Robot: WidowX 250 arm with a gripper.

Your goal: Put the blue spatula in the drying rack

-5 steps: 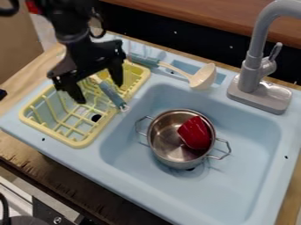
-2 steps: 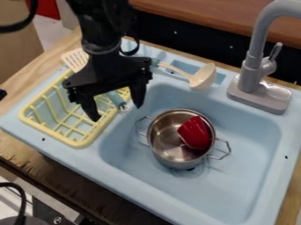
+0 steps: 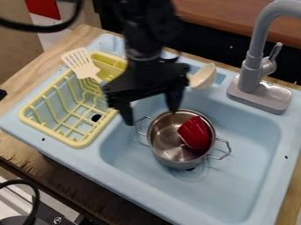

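Gripper (image 3: 150, 112), released: its two fingers stand spread well apart with nothing between them, above the strip where drying rack and basin meet, the fingertips pointing down. Spatula (image 3: 81, 63), at the far end of the yellow drying rack (image 3: 76, 143): the pale slotted head lies across the rack's outer rim, its shaft slanting inward over the wires; the handle is hidden behind the gripper. Sink (image 3: 235, 189), pale blue, set on a wooden table (image 3: 41, 63), with the rack occupying one end. Pot (image 3: 164, 139), metal, two-handled, standing upright in the basin on the side nearer the rack; a red cup (image 3: 195, 133) lies tilted inside it. Ladle (image 3: 204, 76), its bowl on the sink's back ledge, between the gripper and the grey faucet (image 3: 253, 66).
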